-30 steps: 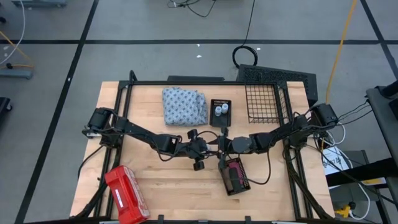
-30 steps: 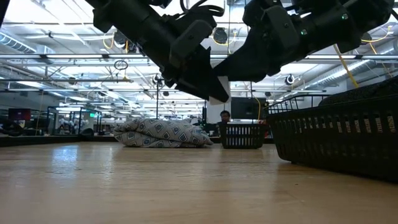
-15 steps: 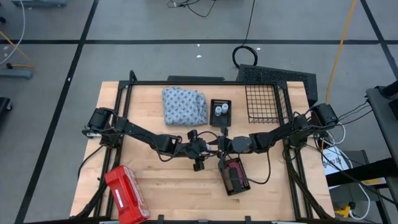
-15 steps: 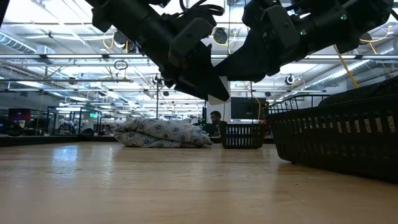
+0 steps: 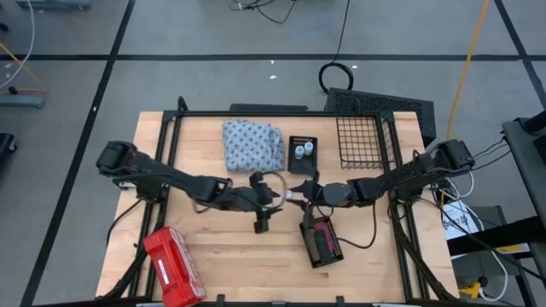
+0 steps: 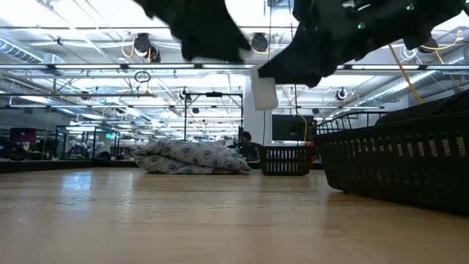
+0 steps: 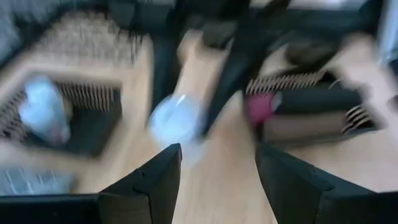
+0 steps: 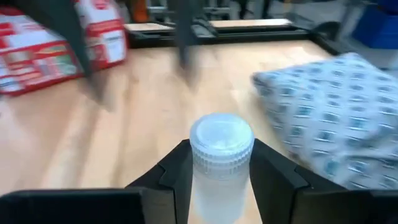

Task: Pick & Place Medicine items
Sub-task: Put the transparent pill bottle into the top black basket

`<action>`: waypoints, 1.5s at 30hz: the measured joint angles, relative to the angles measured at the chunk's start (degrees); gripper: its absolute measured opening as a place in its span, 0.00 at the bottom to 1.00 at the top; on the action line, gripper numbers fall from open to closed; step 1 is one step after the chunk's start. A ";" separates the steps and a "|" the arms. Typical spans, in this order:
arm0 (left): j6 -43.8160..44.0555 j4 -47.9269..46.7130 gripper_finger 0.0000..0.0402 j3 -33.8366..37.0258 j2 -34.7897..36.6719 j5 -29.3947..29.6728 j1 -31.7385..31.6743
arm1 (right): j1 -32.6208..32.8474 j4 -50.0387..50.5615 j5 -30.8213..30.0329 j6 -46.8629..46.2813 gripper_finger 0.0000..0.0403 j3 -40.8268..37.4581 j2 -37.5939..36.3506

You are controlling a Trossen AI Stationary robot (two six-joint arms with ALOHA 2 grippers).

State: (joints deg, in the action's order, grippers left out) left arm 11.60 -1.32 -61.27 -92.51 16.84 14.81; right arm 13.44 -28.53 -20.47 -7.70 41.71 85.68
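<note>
The left gripper (image 5: 275, 198) has risen and is still beside the right gripper (image 5: 296, 193); half a second ago, too, the two were close together in the high view. From above, two small white bottles (image 5: 303, 150) sit in a little black tray (image 5: 302, 155) beside the patterned cloth (image 5: 252, 145), and tubes lie in a black basket (image 5: 322, 241) under the right gripper. Low down, a white bottle (image 6: 264, 93) hangs in the air under the right arm. The left wrist picture shows the left fingers (image 7: 163, 176) spread wide with nothing between them. The right wrist picture shows the right fingers (image 8: 177, 175) squeezing that white bottle (image 8: 221, 163) from both sides.
</note>
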 joint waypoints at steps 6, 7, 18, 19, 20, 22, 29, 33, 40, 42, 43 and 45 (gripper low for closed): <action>-5.20 8.69 0.53 6.98 5.78 4.03 1.20 | -0.35 3.73 -8.25 -0.15 0.29 -0.11 -4.86; -5.35 10.77 0.53 8.87 6.57 4.42 1.19 | -0.91 4.06 -9.77 -0.18 0.29 -0.25 -5.28; -2.22 33.33 0.53 23.87 8.39 7.57 -1.93 | -10.01 3.62 -13.22 -5.46 0.29 -0.22 -1.66; -1.87 33.34 0.53 24.42 8.38 7.39 -2.23 | -10.94 3.26 -13.33 -6.07 0.29 -0.21 -0.92; -1.82 33.08 0.53 24.60 8.36 7.27 -2.42 | -11.76 2.70 -13.29 -6.82 0.29 -0.08 0.05; -1.82 32.84 0.53 24.61 8.34 7.18 -2.75 | -13.36 3.29 -12.97 -8.14 0.29 -0.19 1.66; -2.72 32.41 0.53 24.61 8.35 7.17 -2.95 | -16.92 3.23 -13.13 -9.89 0.29 -0.17 5.69; -2.80 32.39 0.53 24.61 8.35 7.17 -2.95 | -17.93 2.64 -12.60 -10.91 0.29 -0.15 7.31; -2.87 32.35 0.53 24.61 8.35 7.17 -2.95 | -18.00 1.40 -12.48 -11.15 0.29 -0.15 11.32; -2.87 32.35 0.53 24.61 8.35 7.14 -2.95 | -18.00 1.29 -12.51 -11.15 0.30 -0.15 12.11; -2.87 32.35 0.53 24.61 8.35 7.14 -2.95 | -18.00 0.88 -12.50 -11.15 0.30 -0.15 12.62; -2.87 32.35 0.53 24.61 8.35 7.14 -2.95 | -18.00 0.70 -12.50 -11.15 0.31 -0.15 13.10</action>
State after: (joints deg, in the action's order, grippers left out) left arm 8.73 31.03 -36.67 -84.16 23.98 11.86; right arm -4.56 -27.83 -32.97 -18.85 41.56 98.77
